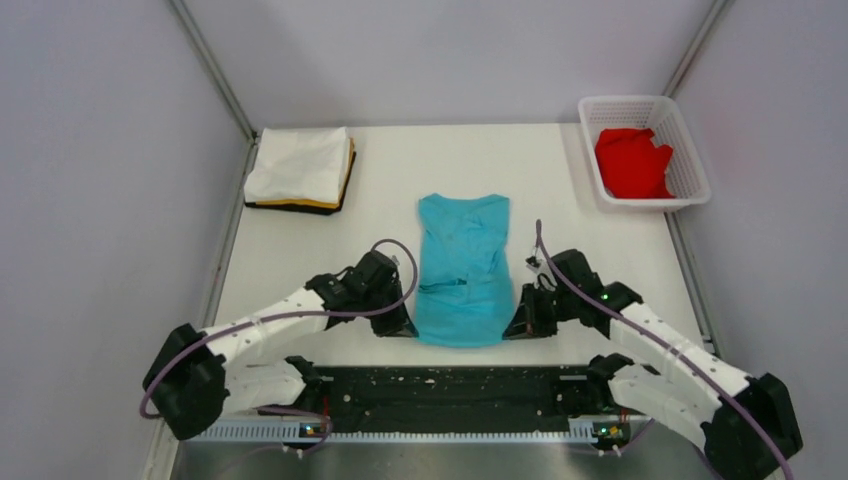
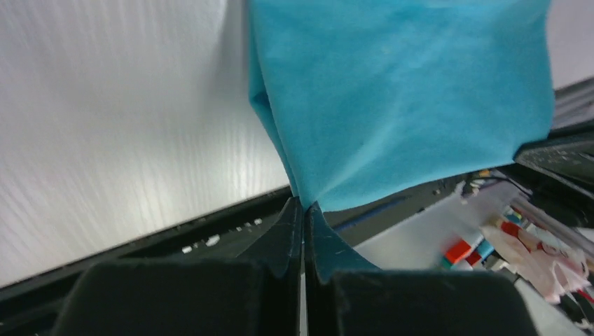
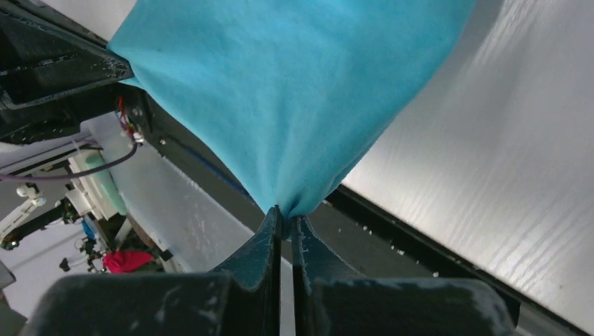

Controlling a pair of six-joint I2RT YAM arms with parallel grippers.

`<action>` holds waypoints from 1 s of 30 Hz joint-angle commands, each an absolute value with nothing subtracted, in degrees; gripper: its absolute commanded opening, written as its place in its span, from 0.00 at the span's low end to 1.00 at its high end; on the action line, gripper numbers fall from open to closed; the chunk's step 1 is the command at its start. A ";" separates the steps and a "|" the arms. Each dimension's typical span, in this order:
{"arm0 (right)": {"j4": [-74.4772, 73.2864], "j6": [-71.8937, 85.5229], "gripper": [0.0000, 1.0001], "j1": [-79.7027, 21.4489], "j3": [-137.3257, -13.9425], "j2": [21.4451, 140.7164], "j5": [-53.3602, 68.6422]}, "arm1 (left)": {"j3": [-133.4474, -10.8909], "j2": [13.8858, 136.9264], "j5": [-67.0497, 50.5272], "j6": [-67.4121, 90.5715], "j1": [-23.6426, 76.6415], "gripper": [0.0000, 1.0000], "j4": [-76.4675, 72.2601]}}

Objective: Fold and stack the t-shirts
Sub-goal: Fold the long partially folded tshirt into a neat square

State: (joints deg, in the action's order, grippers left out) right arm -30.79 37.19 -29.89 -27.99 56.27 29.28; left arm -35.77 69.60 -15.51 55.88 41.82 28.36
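The turquoise-blue t-shirt [image 1: 462,268] lies lengthways in the middle of the table, sides folded in, collar end far. My left gripper [image 1: 402,325] is shut on its near left corner [image 2: 308,199]. My right gripper [image 1: 520,325] is shut on its near right corner [image 3: 287,206]. Both corners are lifted a little, cloth pulled taut between them. The white t-shirt [image 1: 298,164] lies folded on the orange-yellow t-shirt [image 1: 345,185] at the far left. The bright red t-shirt [image 1: 632,163] is crumpled in the basket.
A white lattice basket [image 1: 690,165] stands at the far right corner. A black strip [image 1: 450,385] runs along the table's near edge between the arm bases. Grey walls enclose the table on three sides.
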 commanded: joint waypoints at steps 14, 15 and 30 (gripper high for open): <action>-41.43 35.20 0.00 -27.30 -46.19 50.54 25.40 | -47.35 55.01 1.57 53.55 41.97 0.00 33.36; -40.77 34.72 0.00 -26.76 -46.75 51.21 25.06 | -48.79 56.12 2.42 52.86 41.34 0.00 33.43; -30.97 29.79 0.00 -16.29 -55.31 63.99 27.99 | -64.36 73.41 0.86 43.30 29.40 0.00 26.83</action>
State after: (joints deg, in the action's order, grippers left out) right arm -34.39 31.94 -19.49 -51.81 62.13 27.33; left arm -58.92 71.20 -0.84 47.53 31.75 29.87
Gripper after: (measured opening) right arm 0.022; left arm 0.012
